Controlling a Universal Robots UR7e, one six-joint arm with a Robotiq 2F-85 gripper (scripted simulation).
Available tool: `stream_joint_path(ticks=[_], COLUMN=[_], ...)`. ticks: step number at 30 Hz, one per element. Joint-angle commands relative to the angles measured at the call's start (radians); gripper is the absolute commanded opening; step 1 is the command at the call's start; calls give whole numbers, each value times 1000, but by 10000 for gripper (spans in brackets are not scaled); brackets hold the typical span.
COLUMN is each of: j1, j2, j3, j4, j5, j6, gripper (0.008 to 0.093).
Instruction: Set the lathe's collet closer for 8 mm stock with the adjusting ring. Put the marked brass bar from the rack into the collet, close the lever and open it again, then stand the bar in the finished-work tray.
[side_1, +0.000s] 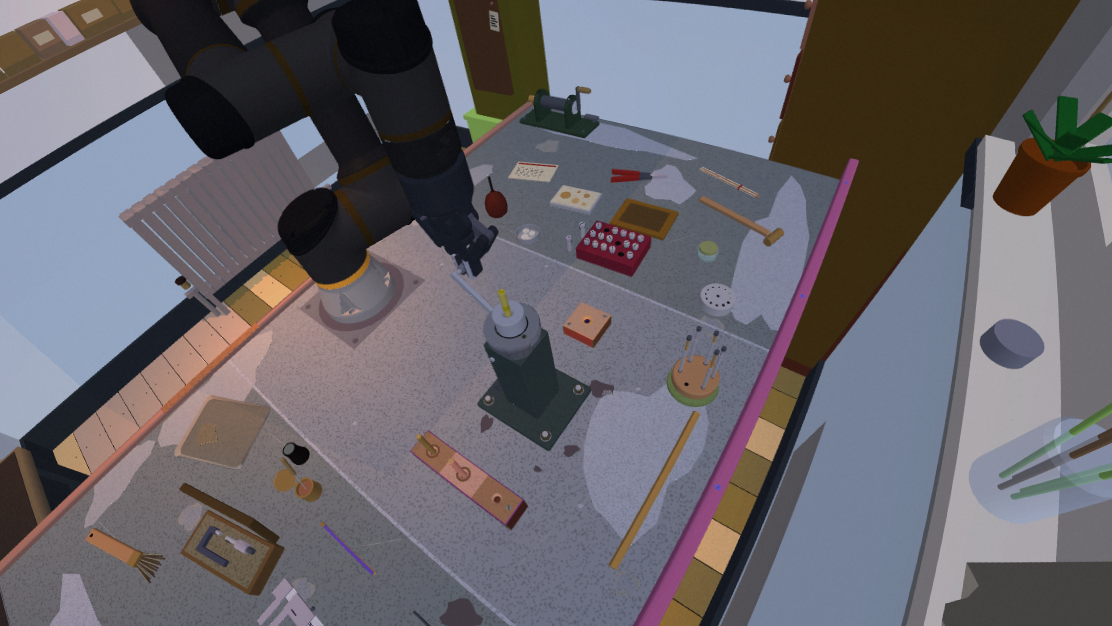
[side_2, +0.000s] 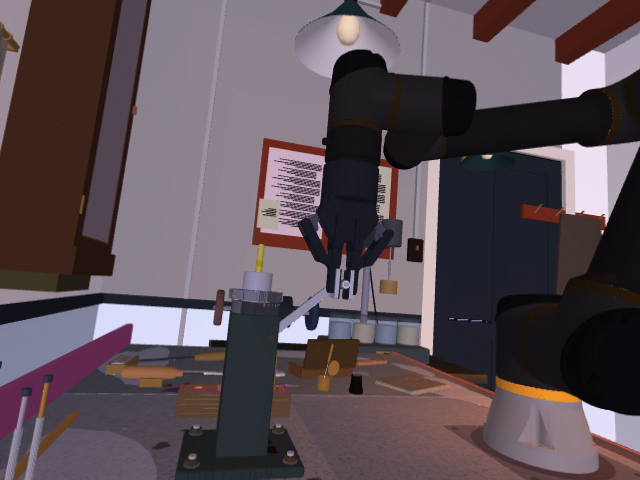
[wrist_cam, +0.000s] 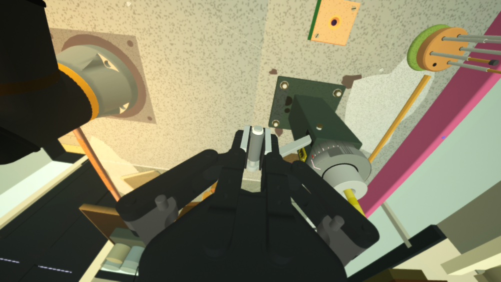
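Note:
The lever's grey handle (wrist_cam: 255, 147) sits between the two fingers of my gripper (wrist_cam: 256, 140), which is closed on it; the flat lever arm (side_2: 302, 309) slopes down from there to the collet closer (side_2: 257, 295). The gripper (side_2: 343, 284) hangs up and to the side of the green lathe post (side_1: 529, 372). A yellow brass bar (side_1: 505, 302) stands upright in the collet, its top poking out above the grey nose. The knurled adjusting ring (wrist_cam: 333, 153) circles the head just below. The round bar rack (side_1: 694, 378) holds several thin bars near the pink bench edge.
Behind the lathe are a red block of collets (side_1: 613, 246), a mallet (side_1: 743, 221) and a hand crank (side_1: 562, 113). An orange square block (side_1: 587, 323) lies beside the post. A wooden tray with holes (side_1: 468, 478) lies in front. The arm's base (side_1: 356, 295) stands to the left.

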Motion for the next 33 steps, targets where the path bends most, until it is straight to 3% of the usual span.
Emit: stream_joint_path(ticks=[1,33], j1=[-1,-21], j2=[-1,-32], j3=[6,150], j4=[0,-112], j5=[-1,-1], j6=[-1,-21], gripper=[80,80])
